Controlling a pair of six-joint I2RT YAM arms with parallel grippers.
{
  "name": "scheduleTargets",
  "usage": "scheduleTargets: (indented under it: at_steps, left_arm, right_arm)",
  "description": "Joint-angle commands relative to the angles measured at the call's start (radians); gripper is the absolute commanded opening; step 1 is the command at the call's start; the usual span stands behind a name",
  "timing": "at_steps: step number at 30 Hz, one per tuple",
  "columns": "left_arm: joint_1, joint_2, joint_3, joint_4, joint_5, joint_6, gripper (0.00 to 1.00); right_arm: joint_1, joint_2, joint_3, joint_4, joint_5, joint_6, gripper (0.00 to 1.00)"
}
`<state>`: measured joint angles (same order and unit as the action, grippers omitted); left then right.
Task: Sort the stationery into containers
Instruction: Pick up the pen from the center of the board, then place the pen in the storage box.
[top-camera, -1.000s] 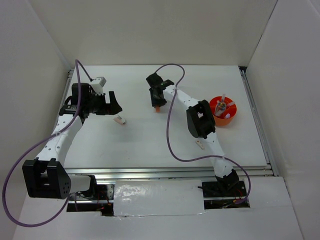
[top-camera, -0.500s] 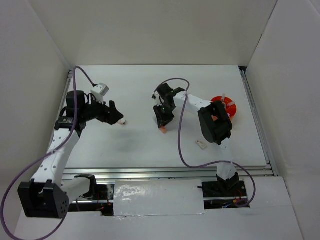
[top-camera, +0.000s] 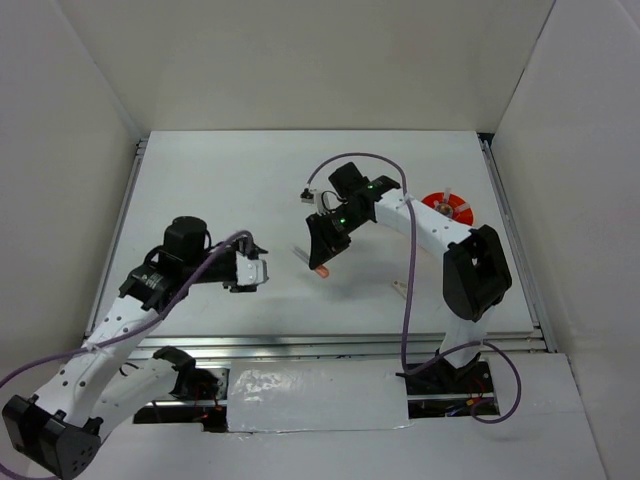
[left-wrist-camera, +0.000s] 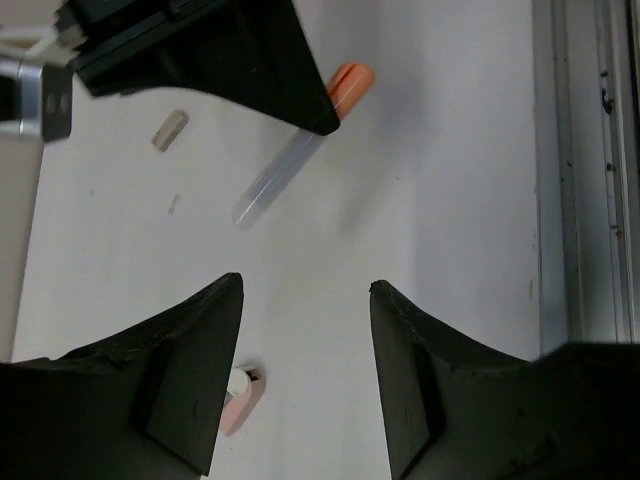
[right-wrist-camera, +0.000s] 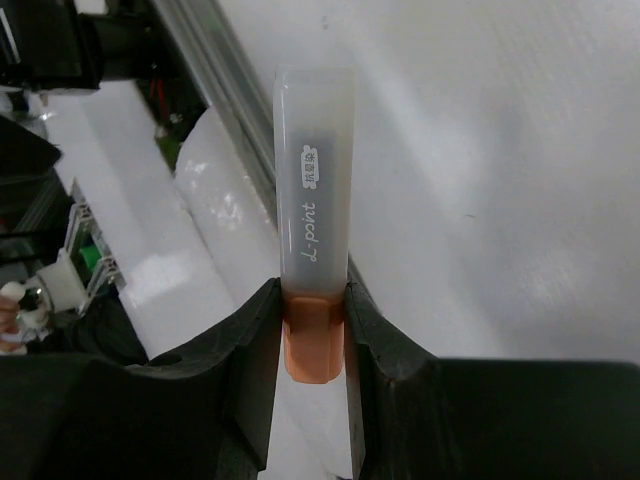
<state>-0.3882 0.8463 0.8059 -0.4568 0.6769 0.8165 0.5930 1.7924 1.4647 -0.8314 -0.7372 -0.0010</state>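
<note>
White bench (top-camera: 250, 180): an orange-capped pen (right-wrist-camera: 313, 200) is pinched by the right end effector (right-wrist-camera: 313, 300); the left end effector (left-wrist-camera: 305, 285) is held wide.

Robotics lab test cell, plain white enclosure walls (top-camera: 300, 60), white table (top-camera: 230, 180), aluminium rail (top-camera: 340, 343), purple cables (top-camera: 405, 300).

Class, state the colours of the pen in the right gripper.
The pen is frosted clear with an orange end; clearest in the right wrist view.
</note>
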Motion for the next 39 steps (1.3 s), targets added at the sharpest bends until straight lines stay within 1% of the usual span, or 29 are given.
scheduleTargets:
  at_steps: [1,4,6,9,10,16,20,22,27,30,32,33,35,37,38,39]
  left_arm:
    - [-0.083,0.0,0.022,-0.054,-0.058,0.246,0.66]
    - [-0.152,0.007,0.016,-0.039,-0.095,0.295,0.66]
    - [-0.216,0.013,0.009,-0.036,-0.149,0.332,0.66]
    - [-0.276,0.037,-0.01,-0.008,-0.224,0.371,0.66]
    - [-0.287,0.049,-0.023,0.004,-0.264,0.372,0.66]
    - [-0.319,0.106,-0.031,0.05,-0.315,0.38,0.65]
    - [-0.369,0.117,-0.059,0.098,-0.394,0.381,0.66]
    - [-0.379,0.119,-0.074,0.13,-0.41,0.371,0.66]
    - [-0.386,0.129,-0.067,0.125,-0.404,0.351,0.64]
    - [-0.391,0.135,-0.067,0.13,-0.387,0.325,0.58]
    - [-0.394,0.143,-0.063,0.13,-0.367,0.303,0.49]
    - [-0.399,0.146,-0.063,0.13,-0.363,0.294,0.43]
    - [-0.403,0.148,-0.065,0.139,-0.359,0.267,0.38]
    - [-0.406,0.146,-0.063,0.136,-0.35,0.244,0.27]
    - [-0.406,0.145,-0.059,0.138,-0.35,0.233,0.22]
    - [-0.406,0.14,-0.056,0.136,-0.347,0.218,0.11]
  right_arm:
    - [0.031,-0.014,0.011,-0.073,-0.122,-0.042,0.0]
    - [0.039,-0.01,0.016,-0.087,-0.162,-0.048,0.0]
    - [0.041,-0.002,0.026,-0.103,-0.185,-0.057,0.0]
    - [0.042,0.009,0.048,-0.149,-0.22,-0.089,0.0]
    - [0.047,0.012,0.057,-0.158,-0.226,-0.097,0.0]
    - [0.051,0.033,0.078,-0.199,-0.249,-0.119,0.0]
    - [0.063,0.059,0.112,-0.253,-0.263,-0.149,0.0]
    - [0.068,0.068,0.109,-0.253,-0.264,-0.148,0.0]
    - [0.087,0.068,0.126,-0.267,-0.266,-0.16,0.0]
    - [0.097,0.068,0.144,-0.278,-0.261,-0.171,0.0]
    - [0.106,0.065,0.157,-0.293,-0.26,-0.186,0.0]
    - [0.111,0.062,0.161,-0.298,-0.257,-0.189,0.0]
    - [0.119,0.064,0.18,-0.322,-0.252,-0.209,0.0]
    - [0.119,0.068,0.19,-0.347,-0.252,-0.226,0.0]
    - [0.114,0.079,0.206,-0.357,-0.252,-0.235,0.03]
    - [0.108,0.082,0.215,-0.388,-0.252,-0.263,0.11]
